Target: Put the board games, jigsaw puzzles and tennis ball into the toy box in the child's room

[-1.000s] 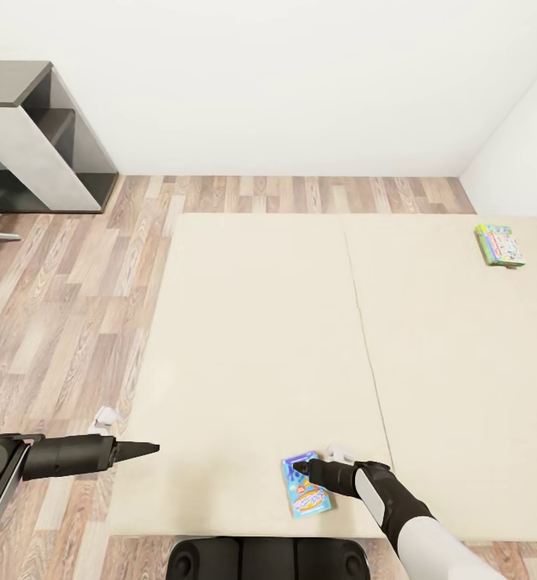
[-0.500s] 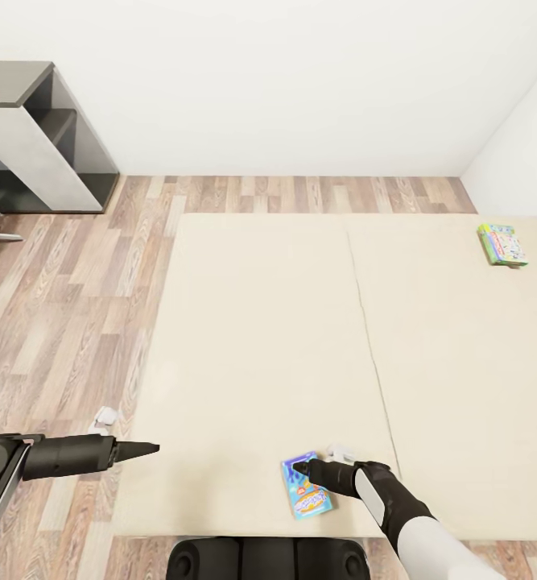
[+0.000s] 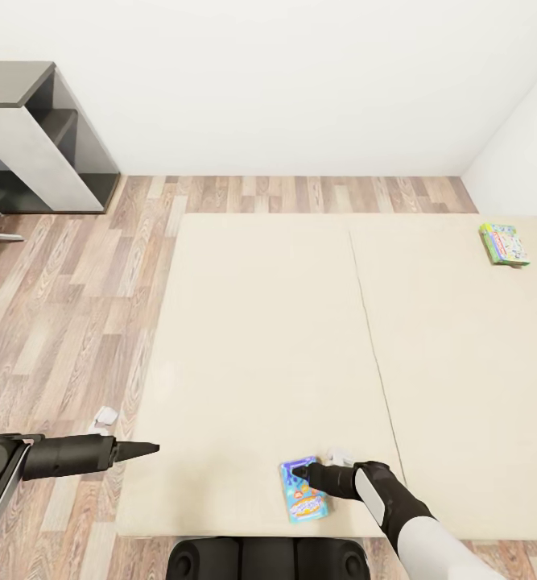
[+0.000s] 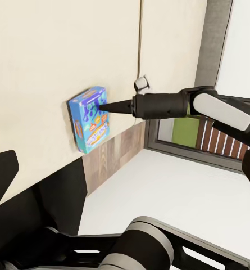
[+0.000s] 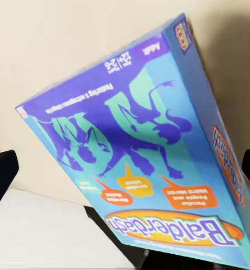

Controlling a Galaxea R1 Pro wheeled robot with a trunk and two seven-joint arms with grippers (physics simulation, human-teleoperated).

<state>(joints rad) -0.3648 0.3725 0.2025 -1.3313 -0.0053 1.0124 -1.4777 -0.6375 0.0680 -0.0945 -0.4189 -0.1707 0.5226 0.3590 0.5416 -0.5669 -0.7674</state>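
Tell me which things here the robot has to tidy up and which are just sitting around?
For the job:
- blue board game, under the right gripper
- green board game, far corner of the bed

Just lying about:
- grey shelf unit by the wall

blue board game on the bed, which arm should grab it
Right. The right gripper already sits at the blue board game near the bed edge, its fingers either side of the box. The left gripper hangs off to the side, well apart.
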